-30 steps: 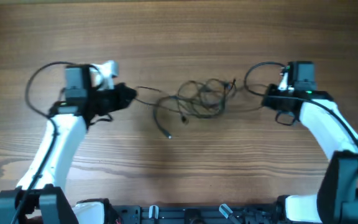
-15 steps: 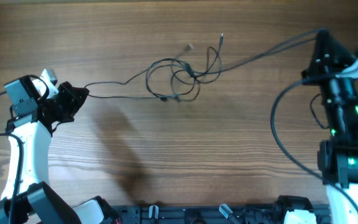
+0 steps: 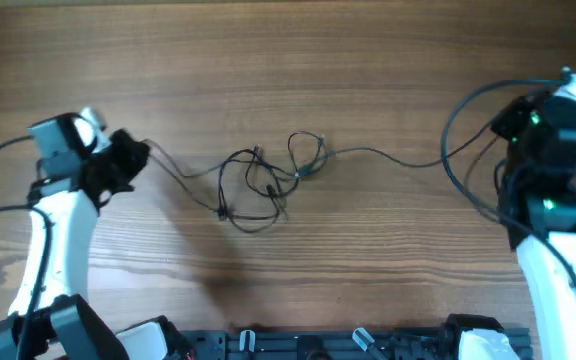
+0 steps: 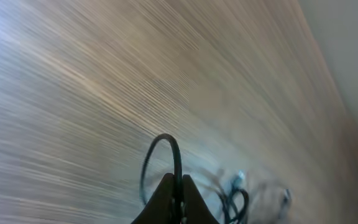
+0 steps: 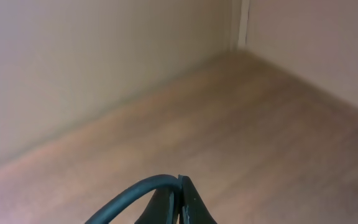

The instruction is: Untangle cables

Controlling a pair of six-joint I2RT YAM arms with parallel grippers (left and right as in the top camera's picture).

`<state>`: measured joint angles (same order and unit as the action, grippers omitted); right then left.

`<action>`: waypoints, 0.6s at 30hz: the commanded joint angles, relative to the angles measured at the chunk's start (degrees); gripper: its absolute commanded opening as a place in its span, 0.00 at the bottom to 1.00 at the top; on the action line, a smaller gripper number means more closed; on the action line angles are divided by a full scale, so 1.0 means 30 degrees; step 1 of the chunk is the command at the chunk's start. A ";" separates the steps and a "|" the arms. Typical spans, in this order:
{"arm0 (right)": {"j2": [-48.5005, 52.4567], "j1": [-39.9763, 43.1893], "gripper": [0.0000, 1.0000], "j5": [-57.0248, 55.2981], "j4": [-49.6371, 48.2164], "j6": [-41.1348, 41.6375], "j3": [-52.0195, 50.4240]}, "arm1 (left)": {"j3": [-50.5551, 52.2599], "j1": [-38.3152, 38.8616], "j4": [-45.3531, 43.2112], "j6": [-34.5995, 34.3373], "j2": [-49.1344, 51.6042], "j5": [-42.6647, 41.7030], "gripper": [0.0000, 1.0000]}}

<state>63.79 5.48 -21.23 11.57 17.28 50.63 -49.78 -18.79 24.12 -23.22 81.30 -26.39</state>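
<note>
Stretching across the bench (image 3: pixel 368 260), the cables (image 3: pixel 258 185) are pinched by the closed left claw (image 4: pixel 176 185) and closed right claw (image 5: pixel 179 183).

The wood-grain desk (image 3: pixel 368 270) carries the cables (image 3: pixel 258 190): thin black loops tangled loosely near its middle (a pale plug end shows on the tangle's right side), with one strand trailing toward the left edge and another toward the right edge.
</note>
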 commanded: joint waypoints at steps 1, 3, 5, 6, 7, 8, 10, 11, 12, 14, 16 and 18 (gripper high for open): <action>0.2594 0.0117 0.05 -0.0911 0.0605 -0.0051 0.0124 | -0.0022 0.2812 0.0692 0.1574 -0.0386 -0.0248 0.04; 0.3985 0.0568 0.26 -0.1953 0.0874 0.0772 0.0124 | -0.0022 0.4153 0.1596 0.1625 -0.0386 0.1450 0.04; 0.4765 0.1355 0.41 -0.1778 0.0947 0.2011 0.0124 | -0.0015 0.5049 0.2382 0.1676 -0.0386 0.2703 0.04; 0.5013 0.1953 0.49 -0.0714 0.0867 0.2827 0.0124 | -0.0015 0.5537 0.2856 0.1676 -0.0386 0.3606 0.04; 0.5042 0.2412 0.53 0.0758 0.0707 0.2783 0.0124 | -0.0015 0.5923 0.3198 0.1676 -0.0386 0.4218 0.04; 0.4983 0.3009 0.67 0.4750 0.0692 0.2718 0.0124 | -0.0015 0.6390 0.3417 0.1676 -0.0386 0.4801 0.04; 0.4998 0.3031 0.72 1.2582 0.1260 0.2266 0.0124 | -0.0015 0.6594 0.3410 0.1668 -0.0386 0.4772 0.04; 0.5071 0.2856 0.69 1.6444 0.1297 0.1319 0.0124 | -0.0015 0.6601 0.3417 0.1668 -0.0386 0.4772 0.04; 0.5253 0.2375 0.67 1.9773 0.1137 0.0051 0.0124 | -0.0015 0.6601 0.3417 0.1661 -0.0386 0.4765 0.04; 0.5785 0.0831 0.63 2.0655 0.1639 -0.0189 0.0124 | -0.0015 0.6601 0.3417 0.1661 -0.0386 0.4765 0.04; 0.6914 -0.1661 0.65 1.9722 0.2098 0.0408 0.0124 | -0.0015 0.6601 0.3483 0.1661 -0.0386 0.4765 0.04; 0.8546 -0.3585 0.65 1.9751 0.0670 0.2550 0.0124 | -0.0015 0.6601 0.3563 0.1654 -0.0386 0.4758 0.04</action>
<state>84.53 -0.23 34.92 17.12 19.38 50.74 -49.78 0.86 34.59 -19.16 81.12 -13.06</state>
